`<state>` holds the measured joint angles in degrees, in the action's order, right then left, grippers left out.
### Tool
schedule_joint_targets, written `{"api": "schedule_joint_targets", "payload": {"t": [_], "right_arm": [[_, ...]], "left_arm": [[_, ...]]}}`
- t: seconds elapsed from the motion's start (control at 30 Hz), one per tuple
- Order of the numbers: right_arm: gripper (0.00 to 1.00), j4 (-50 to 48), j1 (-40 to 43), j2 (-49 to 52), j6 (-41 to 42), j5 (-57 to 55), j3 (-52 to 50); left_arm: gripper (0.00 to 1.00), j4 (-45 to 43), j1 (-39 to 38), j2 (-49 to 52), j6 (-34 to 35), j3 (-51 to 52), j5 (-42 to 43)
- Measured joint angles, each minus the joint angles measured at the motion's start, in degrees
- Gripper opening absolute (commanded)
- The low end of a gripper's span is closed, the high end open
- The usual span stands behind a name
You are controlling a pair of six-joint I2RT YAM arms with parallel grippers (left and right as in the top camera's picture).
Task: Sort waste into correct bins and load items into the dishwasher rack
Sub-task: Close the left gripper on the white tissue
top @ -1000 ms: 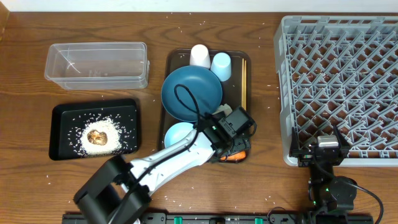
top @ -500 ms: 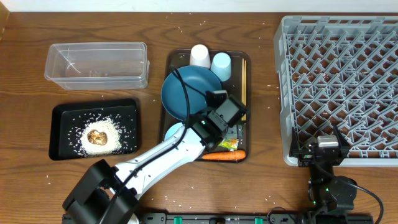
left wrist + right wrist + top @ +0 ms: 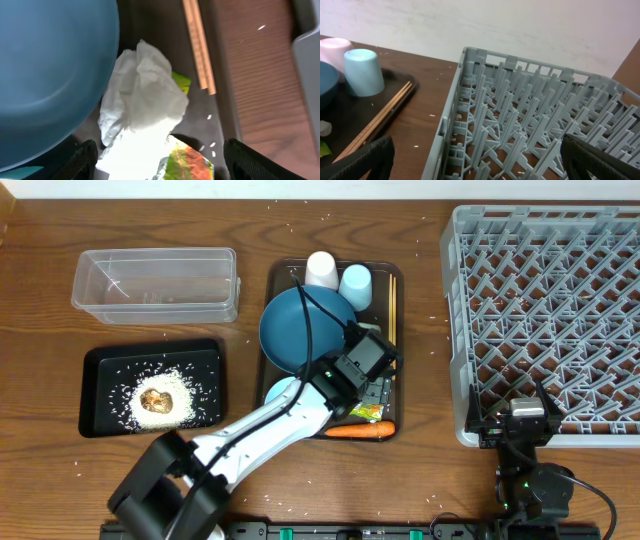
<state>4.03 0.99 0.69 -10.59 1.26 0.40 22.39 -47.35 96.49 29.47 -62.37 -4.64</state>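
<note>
My left gripper (image 3: 161,164) stands wide open and holds nothing. Its two dark fingers (image 3: 84,158) show only at the lower corners of the left wrist view. My left arm (image 3: 270,425) reaches from the lower left of the overhead frame up and to the right, and the gripper points down over the right part of the brown serving tray (image 3: 330,436).

The yellow-green printed wrapper (image 3: 186,163) lies between my fingers at the lower edge. Its print is too blurred to read any word.

The crumpled white tissue (image 3: 144,95) lies just above the wrapper, in the middle of the frame, and touches the rim of the big dark-blue round dish (image 3: 50,75) at the left. The thin wooden chopsticks (image 3: 199,50) are at the upper right of the tissue. In the overhead view the orange carrot (image 3: 360,431) lies just below the gripper.

My right gripper (image 3: 481,167) is fully open and empty, raised at the near corner of the dishwasher rack (image 3: 545,320), at the lower right of the overhead frame.
</note>
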Motion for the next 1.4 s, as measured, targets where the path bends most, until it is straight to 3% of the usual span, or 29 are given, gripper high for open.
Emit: {"api": "schedule_joint_targets", "payload": {"t": [0.83, 1.03, 1.17, 1.4], "right_arm": [[0.99, 0.0, 0.0, 0.0, 0.0, 0.0, 0.0], [0.99, 0.0, 0.0, 0.0, 0.0, 0.0, 0.0], [0.99, 0.0, 0.0, 0.0, 0.0, 0.0, 0.0], [0.99, 0.0, 0.0, 0.0, 0.0, 0.0, 0.0]], "left_arm": [[0.80, -0.4, -0.5, 7.5, -0.9, 0.0, 2.6], [0.71, -1.9, -0.5, 8.2, -1.0, 0.1, 2.3], [0.51, -2.1, -0.5, 8.2, -0.9, 0.1, 2.0], [0.37, -2.1, -0.5, 8.2, -0.9, 0.1, 1.6]]}}
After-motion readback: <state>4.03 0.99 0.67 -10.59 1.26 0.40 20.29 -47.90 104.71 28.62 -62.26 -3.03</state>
